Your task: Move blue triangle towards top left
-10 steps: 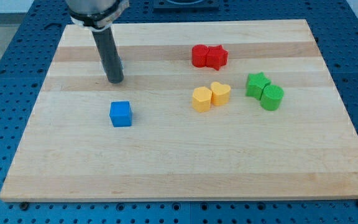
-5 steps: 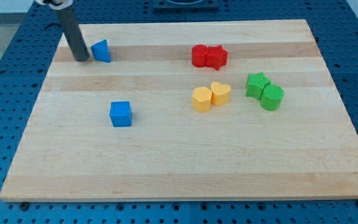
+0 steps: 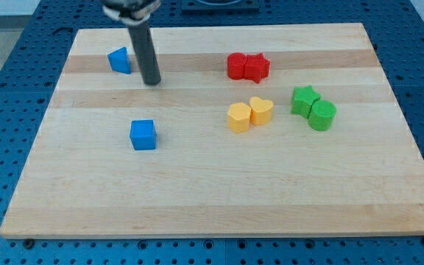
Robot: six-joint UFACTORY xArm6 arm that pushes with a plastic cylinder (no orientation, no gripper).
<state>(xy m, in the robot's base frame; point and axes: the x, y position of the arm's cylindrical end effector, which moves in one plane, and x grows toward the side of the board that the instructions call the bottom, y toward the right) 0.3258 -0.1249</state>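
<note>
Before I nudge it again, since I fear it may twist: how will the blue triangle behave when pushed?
The blue triangle looks small and rigid, so it probably slides easily on the smooth wooden board. Its slanted faces may turn it under an off-centre push. My tip stands just to its right, slightly lower in the view.

The arm above the rod [image 3: 144,44] is cut off by the view's top.

My tip [image 3: 152,82] stands just right of the blue triangle [image 3: 120,60]. Bare board [image 3: 87,96] lies left of it. The blue cube [image 3: 143,135] sits well below.
</note>
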